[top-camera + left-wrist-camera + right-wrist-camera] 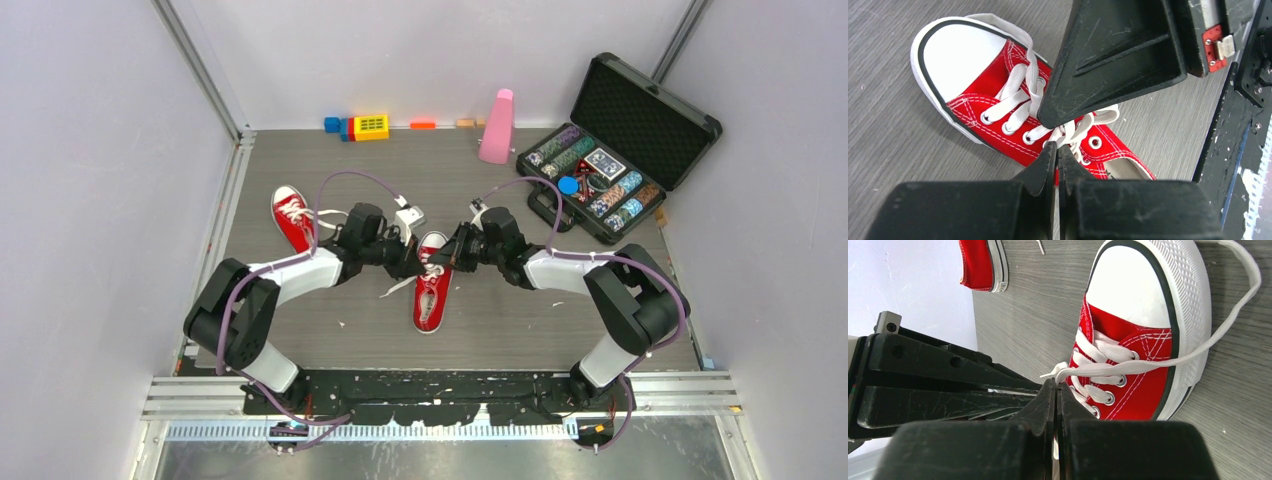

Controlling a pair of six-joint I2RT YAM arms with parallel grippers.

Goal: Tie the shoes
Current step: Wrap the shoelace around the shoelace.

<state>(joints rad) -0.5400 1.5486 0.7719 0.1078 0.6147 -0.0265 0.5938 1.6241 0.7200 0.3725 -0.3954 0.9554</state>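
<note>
One of the red shoes [432, 290] lies mid-table, its white toe cap pointing away from the arm bases. The other red shoe [293, 218] lies further back on the left and shows as a heel [983, 265] in the right wrist view. Both grippers meet over the centre shoe's lacing. My left gripper [1058, 149] is shut, with a white lace [1075, 132] pinched at its tips near the top eyelets. My right gripper [1055, 385] is shut on another lace strand [1158, 362], which runs out around the toe cap [1138, 285]. The right gripper's finger [1118, 60] hangs just above the left one.
An open black case of poker chips [620, 150] sits at the back right, a blue disc [568, 185] by it. A pink cone-shaped object [497, 127] and coloured blocks [360, 127] stand along the back wall. Walls close in both sides.
</note>
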